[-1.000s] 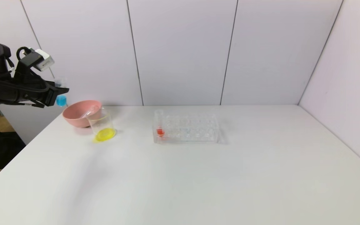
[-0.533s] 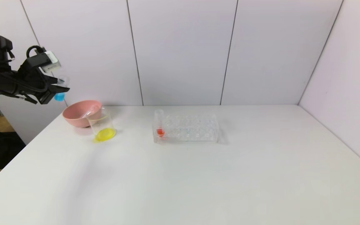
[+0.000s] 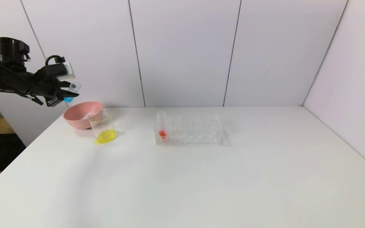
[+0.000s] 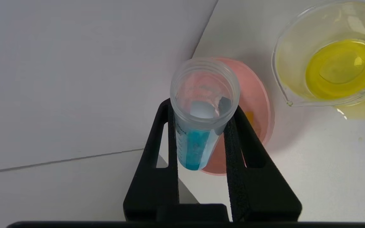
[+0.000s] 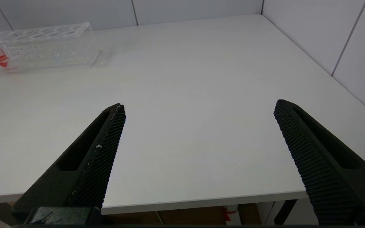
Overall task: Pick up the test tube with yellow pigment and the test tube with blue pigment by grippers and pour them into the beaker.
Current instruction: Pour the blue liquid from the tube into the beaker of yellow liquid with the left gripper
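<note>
My left gripper point(image 3: 66, 93) hangs in the air just left of and above the pink bowl point(image 3: 76, 118), shut on the test tube with blue pigment point(image 3: 70, 93). The tube is tilted, with its open mouth up and to the right. In the left wrist view the black fingers point(image 4: 238, 142) clamp the tube point(image 4: 195, 145) below its rim, and blue liquid sits at its bottom. The beaker point(image 3: 101, 125) stands against the bowl's right front and holds yellow liquid point(image 4: 341, 68). A clear tube point(image 3: 89, 113) lies slanted in the bowl; I cannot tell whether it is the yellow one. My right gripper point(image 5: 200, 109) is open over the table's near edge.
A clear multi-hole rack point(image 3: 188, 129) stands at mid-table and holds a tube with red liquid point(image 3: 162, 125) at its left end. White wall panels close the back and the right side. The table's left edge runs just under my left arm.
My left gripper has moved right towards the pink bowl with the blue tube in it. The tube has tipped over further, and its mouth now leads to the right.
</note>
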You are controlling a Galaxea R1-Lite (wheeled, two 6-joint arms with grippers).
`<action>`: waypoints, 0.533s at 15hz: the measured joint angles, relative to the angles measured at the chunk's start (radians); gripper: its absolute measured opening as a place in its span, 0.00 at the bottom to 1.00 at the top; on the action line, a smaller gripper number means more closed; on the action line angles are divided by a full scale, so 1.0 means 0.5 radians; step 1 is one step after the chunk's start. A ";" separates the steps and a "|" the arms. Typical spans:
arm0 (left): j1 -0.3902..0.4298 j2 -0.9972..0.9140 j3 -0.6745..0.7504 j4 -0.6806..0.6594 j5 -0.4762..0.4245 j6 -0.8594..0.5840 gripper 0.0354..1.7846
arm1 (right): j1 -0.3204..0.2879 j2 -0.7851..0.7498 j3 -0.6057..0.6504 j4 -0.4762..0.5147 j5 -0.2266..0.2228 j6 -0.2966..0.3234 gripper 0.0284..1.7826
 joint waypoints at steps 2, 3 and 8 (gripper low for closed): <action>-0.025 0.063 -0.106 0.131 0.003 0.096 0.23 | 0.000 0.000 0.000 0.000 0.000 0.000 0.96; -0.035 0.090 -0.146 0.161 0.002 0.139 0.23 | 0.000 0.000 0.000 0.000 0.000 0.001 0.96; -0.061 0.153 -0.253 0.283 0.003 0.365 0.23 | 0.000 0.000 0.000 0.000 0.000 0.000 0.96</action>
